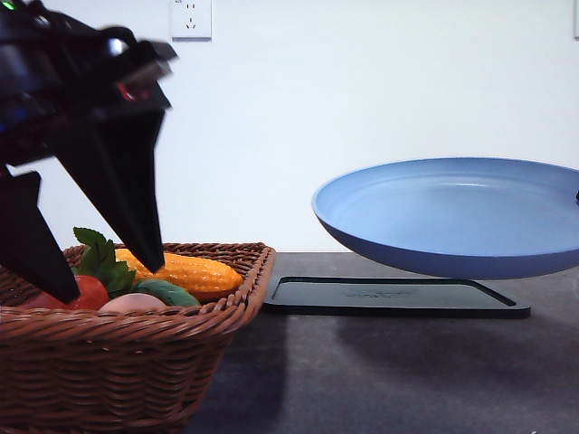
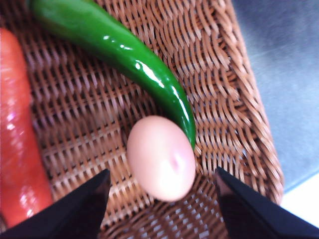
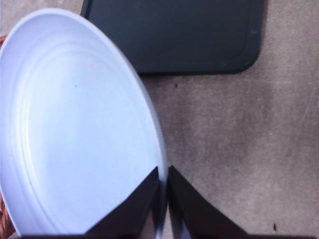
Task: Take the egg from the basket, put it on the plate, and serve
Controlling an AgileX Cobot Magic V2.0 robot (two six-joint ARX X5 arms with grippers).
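Observation:
The pinkish-tan egg (image 2: 162,158) lies on the floor of the wicker basket (image 2: 234,114), touching the tip of a green pepper (image 2: 129,64). My left gripper (image 2: 162,199) hangs open over it, one finger on each side, not touching. In the front view the left gripper (image 1: 113,271) points down into the basket (image 1: 136,362), where the egg (image 1: 134,303) peeks above the rim. The blue plate (image 1: 452,212) hangs in the air above the black tray (image 1: 389,297). My right gripper (image 3: 163,184) is shut on the plate's rim (image 3: 75,124).
The basket also holds a yellow corn cob (image 1: 190,271), a red tomato with green leaves (image 1: 90,289) and an orange-red carrot (image 2: 17,129). The dark tabletop (image 1: 407,371) stretches right of the basket. A white wall with a socket (image 1: 191,18) stands behind.

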